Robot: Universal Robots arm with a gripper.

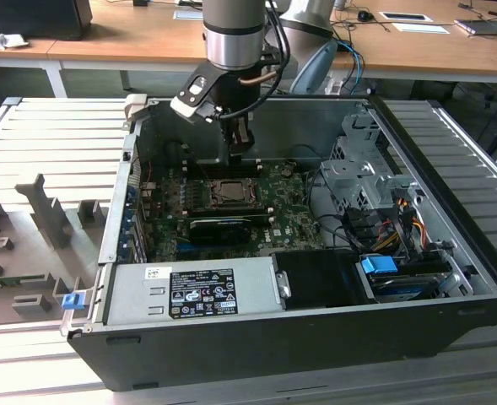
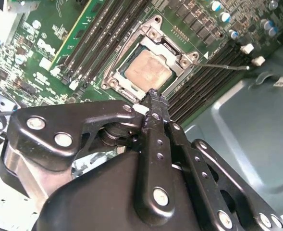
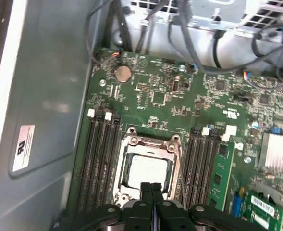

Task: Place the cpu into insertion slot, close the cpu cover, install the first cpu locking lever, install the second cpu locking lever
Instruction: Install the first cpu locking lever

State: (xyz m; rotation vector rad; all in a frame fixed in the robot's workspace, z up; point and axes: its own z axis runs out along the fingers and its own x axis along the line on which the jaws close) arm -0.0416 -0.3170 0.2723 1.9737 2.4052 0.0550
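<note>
The open computer case (image 1: 316, 346) lies on its side on the ribbed grey surface (image 1: 54, 135), and the arm reaches down into it over the green motherboard (image 1: 290, 219). The pincer (image 1: 241, 142) hangs just above the socket. In both wrist views its fingers are pressed together with nothing between them, and the tip (image 2: 153, 95) sits at the edge of the insertion slot (image 2: 111, 83).

The cpu cover (image 2: 177, 60) appears to lie flat on the slot, and its window frames the cpu (image 2: 147, 71), which sits level inside. The chip and cover steps therefore look done. One thin wire locking lever (image 2: 225, 65) stands out sideways across the memory slots (image 2: 199, 89) and looks unlatched, so I judge the levers to be the work in hand.

To do this step well:

- **Use of the pincer:** it should work as a closed pusher, so the fingers need not open.
- **Contact point:** press on the lever's free end, not near its hinge.
- **Path:** sweep it along its natural arc, down and then inward under its catch.
- **Clearance:** keep the tip off the chip's pale top and away from the memory slots beside the socket.
- **Main risks:** the rod is thin and springy, so it may slip off a rounded fingertip or bounce back out of the catch.

Slow, steady pressure suits it best.
</note>
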